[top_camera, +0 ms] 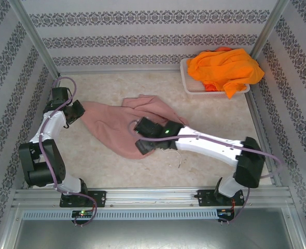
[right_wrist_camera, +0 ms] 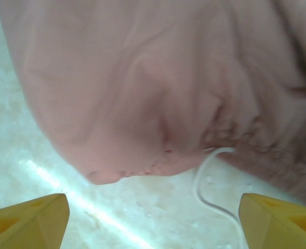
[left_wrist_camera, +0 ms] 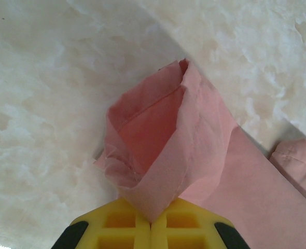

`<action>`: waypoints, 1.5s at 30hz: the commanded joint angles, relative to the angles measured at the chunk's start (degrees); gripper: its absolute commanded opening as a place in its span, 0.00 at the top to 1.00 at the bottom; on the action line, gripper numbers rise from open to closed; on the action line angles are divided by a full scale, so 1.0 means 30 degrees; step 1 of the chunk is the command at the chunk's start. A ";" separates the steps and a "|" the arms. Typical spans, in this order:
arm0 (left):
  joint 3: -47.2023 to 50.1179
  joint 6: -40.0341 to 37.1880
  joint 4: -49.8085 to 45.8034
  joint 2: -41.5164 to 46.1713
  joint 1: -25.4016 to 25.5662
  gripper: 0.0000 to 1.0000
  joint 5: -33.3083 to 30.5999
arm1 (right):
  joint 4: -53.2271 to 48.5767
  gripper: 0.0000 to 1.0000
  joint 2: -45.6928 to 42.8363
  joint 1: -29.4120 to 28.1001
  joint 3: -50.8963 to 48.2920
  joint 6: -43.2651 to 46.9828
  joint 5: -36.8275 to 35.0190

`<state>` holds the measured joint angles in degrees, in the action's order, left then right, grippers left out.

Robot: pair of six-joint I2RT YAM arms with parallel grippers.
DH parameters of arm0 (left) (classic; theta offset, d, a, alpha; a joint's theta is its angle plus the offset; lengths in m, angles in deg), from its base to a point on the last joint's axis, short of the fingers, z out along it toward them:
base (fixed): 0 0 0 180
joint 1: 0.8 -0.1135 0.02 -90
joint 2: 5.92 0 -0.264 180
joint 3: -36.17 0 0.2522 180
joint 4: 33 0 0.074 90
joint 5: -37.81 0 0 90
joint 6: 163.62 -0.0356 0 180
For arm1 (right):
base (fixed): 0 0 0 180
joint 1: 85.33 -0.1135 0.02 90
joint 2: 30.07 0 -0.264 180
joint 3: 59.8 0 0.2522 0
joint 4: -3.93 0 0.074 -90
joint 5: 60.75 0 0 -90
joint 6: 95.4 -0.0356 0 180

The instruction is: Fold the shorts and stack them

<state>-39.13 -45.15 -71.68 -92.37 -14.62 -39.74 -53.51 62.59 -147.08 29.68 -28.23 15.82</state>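
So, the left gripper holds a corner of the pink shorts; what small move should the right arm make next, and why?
Probably ease the right gripper forward and close it on the gathered edge of the pink shorts. Its jaws stand open over bare table, just short of that edge and the white drawstring, while the left gripper is shut on a corner. Folding needs both grips.

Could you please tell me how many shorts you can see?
2 clearly: pink shorts spread on the table, orange shorts heaped in the basket; that heap may hide more.
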 commanded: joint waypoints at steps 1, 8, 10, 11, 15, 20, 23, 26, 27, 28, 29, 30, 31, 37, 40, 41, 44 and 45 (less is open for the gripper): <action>-0.0295 0.0337 0.0776 -0.0107 0.0227 1.00 -0.0284 | 0.0755 0.11 0.1715 -0.0624 0.0452 -0.1280 0.1034; 0.0044 0.0501 0.0784 0.0653 0.0243 1.00 -0.0257 | 0.0508 0.02 0.5515 -0.0456 0.1613 -0.0707 0.0732; 0.0202 0.0572 0.0775 0.1044 0.0254 1.00 -0.0260 | 0.0002 0.02 0.6629 -0.0398 0.2091 -0.0229 0.0444; 0.0358 0.0614 0.0763 0.1248 0.0243 1.00 -0.0277 | -0.0156 0.02 0.7160 -0.0345 0.2299 -0.0023 0.0341; 0.0959 0.0647 0.0868 0.2379 0.0245 1.00 -0.0551 | 0.0572 0.32 0.7555 0.0467 0.1877 -0.0197 0.0574; 0.0698 0.0242 0.0127 0.4074 0.0242 1.00 -0.1140 | 0.0878 0.80 0.5533 0.1971 0.0810 0.0771 -0.0481; 0.0104 0.0150 -0.0286 0.5201 0.0243 1.00 -0.1226 | 0.0322 0.98 0.4079 0.3076 0.0838 0.2487 -0.1210; -0.0847 0.0158 -0.0667 0.6139 0.0243 1.00 -0.1578 | 0.0004 1.00 0.2996 0.4891 0.1970 0.3906 -0.0678; -0.1291 0.0153 -0.0764 0.6209 0.0243 1.00 -0.1656 | -0.0077 1.00 0.2851 0.5705 0.2752 0.4523 -0.0265; -0.1788 0.0149 -0.0869 0.6162 0.0243 1.00 -0.1678 | -0.0185 1.00 0.2876 0.6348 0.3593 0.4980 -0.0014; -0.2402 0.0206 -0.0944 0.5949 0.0265 1.00 -0.1657 | -0.0249 1.00 0.3082 0.7088 0.4803 0.5535 0.0196; -0.3064 0.0265 -0.0948 0.5591 0.0250 1.00 -0.1594 | -0.0291 1.00 0.3446 0.7776 0.6166 0.6143 0.0432; -0.3651 0.0337 -0.0920 0.5129 0.0271 1.00 -0.1571 | -0.0384 1.00 0.3825 0.8241 0.7529 0.6610 0.0592; -0.9567 0.0676 -0.1373 0.0803 0.0331 1.00 -0.1619 | -0.4333 1.00 1.0131 1.0443 2.2398 0.8209 0.2045; -1.3002 0.0757 -0.2085 -0.0437 0.0360 1.00 -0.1862 | -0.5471 1.00 1.2992 1.1070 3.0143 0.8033 0.2933; -1.4068 0.0710 -0.2203 -0.0507 0.0360 1.00 -0.1984 | -0.5113 1.00 1.3107 1.1245 3.1195 0.7944 0.3471; -1.6007 0.0412 -0.2019 0.0351 0.0360 1.00 -0.2884 | -0.2706 1.00 1.1236 1.1819 2.9512 0.7611 0.4978; -1.6400 0.0288 -0.2029 0.0857 0.0360 1.00 -0.3166 | -0.1824 1.00 1.0339 1.1998 2.8128 0.7693 0.5422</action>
<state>-82.91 -43.40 -77.24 -95.15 -12.94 -43.06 -62.78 99.90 -113.58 117.09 -5.37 28.06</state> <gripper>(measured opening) 0.052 0.075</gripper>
